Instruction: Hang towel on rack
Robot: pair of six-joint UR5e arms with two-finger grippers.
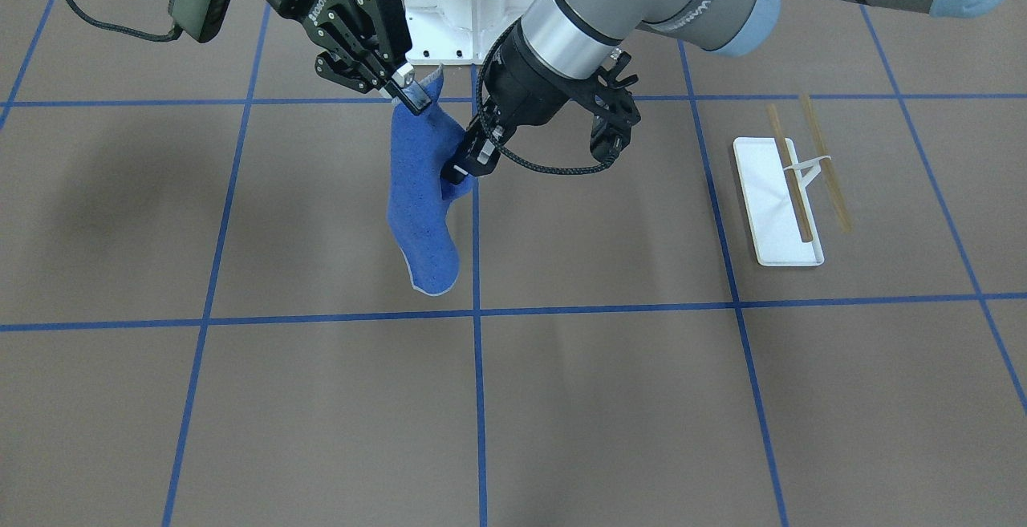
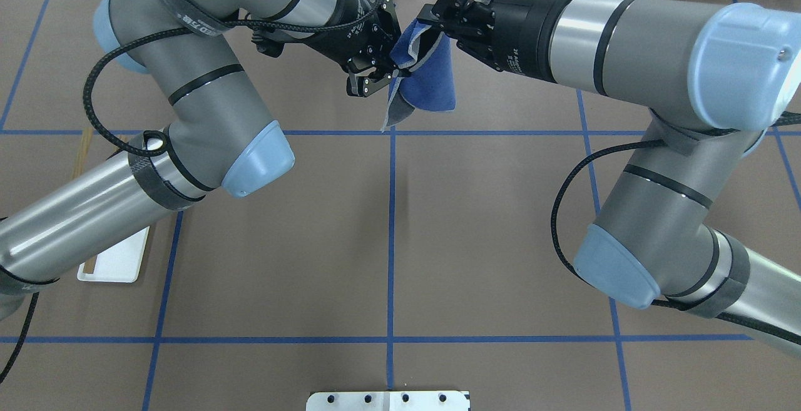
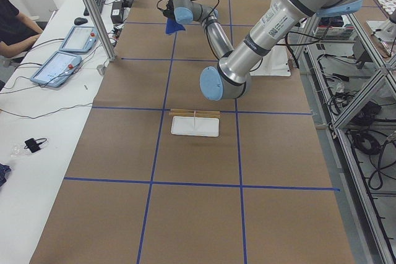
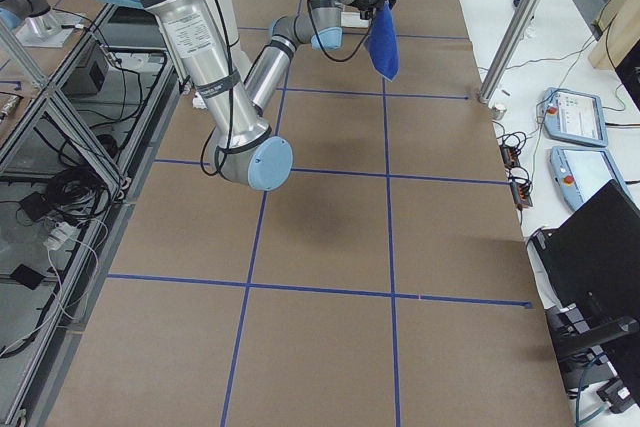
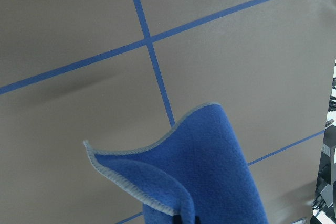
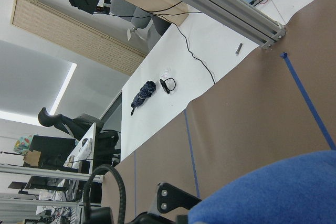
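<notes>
Towel [image 1: 417, 190]: small royal-blue fuzzy cloth, gripped by right claw [image 1: 407, 87] and, just below, left claw [image 1: 459, 172].
Advice: stretch edge taut; white-tray, wooden-rod rack [image 1: 770, 222] stands well beyond left claw.

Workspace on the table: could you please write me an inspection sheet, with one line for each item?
Surface: brown table cover with a blue tape grid, lying flat.
Job's things: towel hangs in the air, held by both grippers; rack stands apart on the robot's left, with nothing hung on it.
Clutter: white bolted pedestal at the robot's edge.
Grippers: right gripper shut on the towel's top corner; left gripper shut on its side edge, lower down.
Cables: black cable loops under the left wrist, close to the towel.
Surroundings: operator at a side desk with two pendants.
</notes>
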